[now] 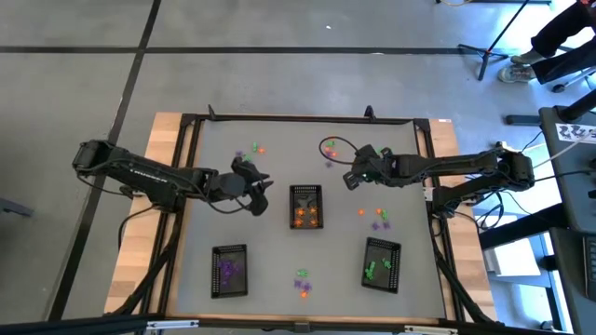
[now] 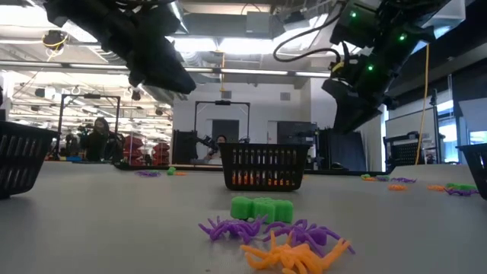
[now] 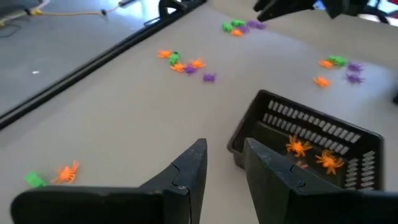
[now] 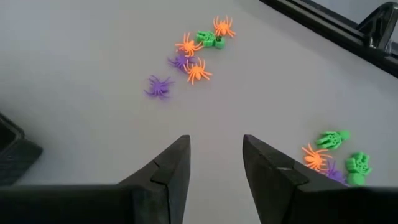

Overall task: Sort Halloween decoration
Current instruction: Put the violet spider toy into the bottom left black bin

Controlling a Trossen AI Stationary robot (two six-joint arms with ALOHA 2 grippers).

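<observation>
Left fingers (image 3: 221,171) stand narrowly parted, empty, beside the black mesh tray (image 3: 311,134) of orange plastic spiders (image 3: 298,147); right fingers (image 4: 214,163) likewise, above grey counter (image 4: 81,74).

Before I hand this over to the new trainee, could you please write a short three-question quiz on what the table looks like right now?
1. True or false: the centre tray holds orange spiders.
2. How many black mesh trays stand on the table?
3. Multiple choice: the left gripper is
A. clamped on a purple spider
B. open and empty, beside the centre tray
C. inside the purple tray

Key:
1. True.
2. Three: the centre tray, the purple tray and the green tray.
3. B. The right gripper is likewise open and empty, above loose spiders on the table.
</observation>
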